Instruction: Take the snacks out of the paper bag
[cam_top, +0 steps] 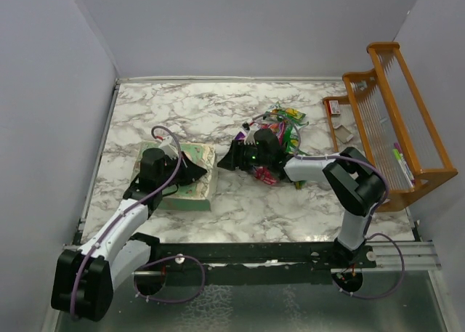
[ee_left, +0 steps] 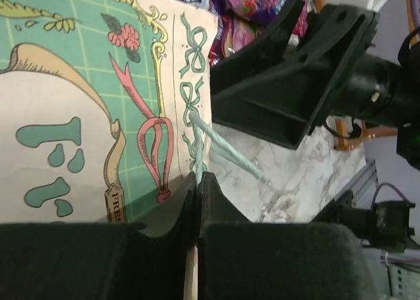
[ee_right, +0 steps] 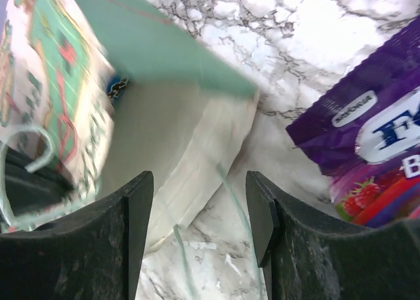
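The counter (cam_top: pixel 218 107) is patterned as white marble veined in grey and brown. The paper bag (ee_left: pixel 98 83) is printed with a green grid on cream, overlaid with gold scrolls, a pink ribbon and teal bows; in the right wrist view its inside is shown cream-white and its side plain pale green. The snacks (cam_top: pixel 290 121) are coloured bright green, pink and purple, and one purple packet (ee_right: pixel 367 129) is printed with red berries. The rack (cam_top: pixel 396 114) is finished in orange. The left gripper (ee_left: pixel 198 182) and right gripper (ee_right: pixel 200 208) are coloured black.
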